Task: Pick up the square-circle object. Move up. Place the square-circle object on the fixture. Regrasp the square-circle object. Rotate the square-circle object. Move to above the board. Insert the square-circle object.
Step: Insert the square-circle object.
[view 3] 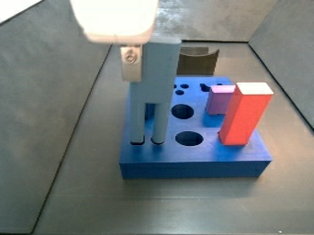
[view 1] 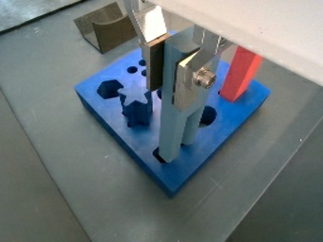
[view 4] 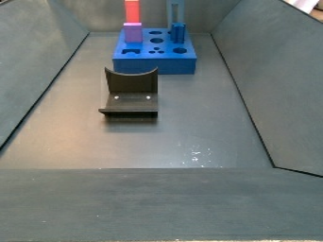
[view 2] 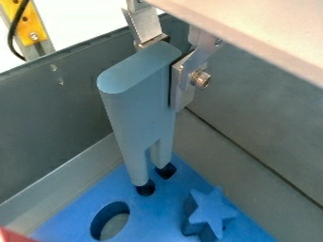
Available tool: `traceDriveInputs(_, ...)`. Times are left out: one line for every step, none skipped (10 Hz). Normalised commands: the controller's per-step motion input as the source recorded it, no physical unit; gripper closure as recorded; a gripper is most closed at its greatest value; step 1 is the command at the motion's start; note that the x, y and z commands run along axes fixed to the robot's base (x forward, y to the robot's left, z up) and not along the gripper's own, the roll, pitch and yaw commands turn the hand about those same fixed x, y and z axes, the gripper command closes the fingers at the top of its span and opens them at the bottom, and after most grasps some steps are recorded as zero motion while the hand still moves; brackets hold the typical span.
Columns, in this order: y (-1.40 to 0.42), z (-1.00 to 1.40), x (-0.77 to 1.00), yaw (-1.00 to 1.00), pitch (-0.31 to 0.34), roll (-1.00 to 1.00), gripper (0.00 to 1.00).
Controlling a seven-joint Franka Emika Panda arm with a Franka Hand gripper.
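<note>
The square-circle object [view 1: 177, 104] is a slim grey-blue peg with two legs, held upright. My gripper [view 1: 173, 71] is shut on its upper part, one silver finger on each side; it also shows in the other wrist view [view 2: 164, 61]. The peg [view 2: 136, 104] stands over the blue board [view 2: 158, 222], and its two leg tips are just above small holes near the board's edge. In a side view the peg [view 3: 153, 92] stands at the board's [view 3: 196, 161] left side under my gripper [view 3: 145, 55]. The dark fixture [view 4: 130, 92] sits on the floor apart from the board [view 4: 154, 59].
A tall red block [view 3: 249, 115] and a small pink block [view 3: 221, 99] stand in the board to the peg's right. A dark blue star piece [view 1: 132, 102] stands in the board beside the peg. Grey walls [view 2: 76, 104] enclose the floor. The fixture [view 3: 196, 62] lies behind the board.
</note>
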Motion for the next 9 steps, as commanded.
traceDriveInputs(0.00, -0.26, 0.00, 0.00, -0.016, 0.14, 1.00)
traceDriveInputs(0.00, -0.22, 0.00, -0.06, -0.224, 0.16, 1.00)
traceDriveInputs(0.00, -0.11, 0.00, -0.07, -0.267, 0.17, 1.00)
traceDriveInputs(0.00, -0.06, -0.09, -0.10, -0.290, 0.10, 1.00)
traceDriveInputs(0.00, 0.00, -0.17, -0.08, -0.284, 0.08, 1.00)
traceDriveInputs(0.00, -0.06, -0.15, -0.06, -0.107, 0.16, 1.00)
traceDriveInputs(0.00, -0.20, -0.18, -0.03, -0.027, 0.16, 1.00)
traceDriveInputs(0.00, -0.23, -0.20, -0.01, -0.009, 0.14, 1.00)
traceDriveInputs(0.00, -0.33, 0.00, -0.07, -0.066, 0.16, 1.00)
